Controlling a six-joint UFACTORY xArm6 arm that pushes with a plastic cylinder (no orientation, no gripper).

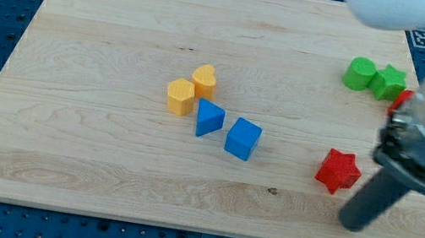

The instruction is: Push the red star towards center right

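Observation:
The red star [337, 171] lies on the wooden board [99, 75] at the lower right. My tip [354, 223] is just below and to the right of the star, a short gap from it. The dark rod rises up and to the right into the grey arm body, which hides part of the board's right edge.
A green round block [360, 74] and a green star [388, 82] sit at the upper right. A small red block [401, 100] peeks out beside the arm. Two yellow blocks [181, 96] [204, 80] and two blue blocks [209, 118] [243, 137] cluster near the centre.

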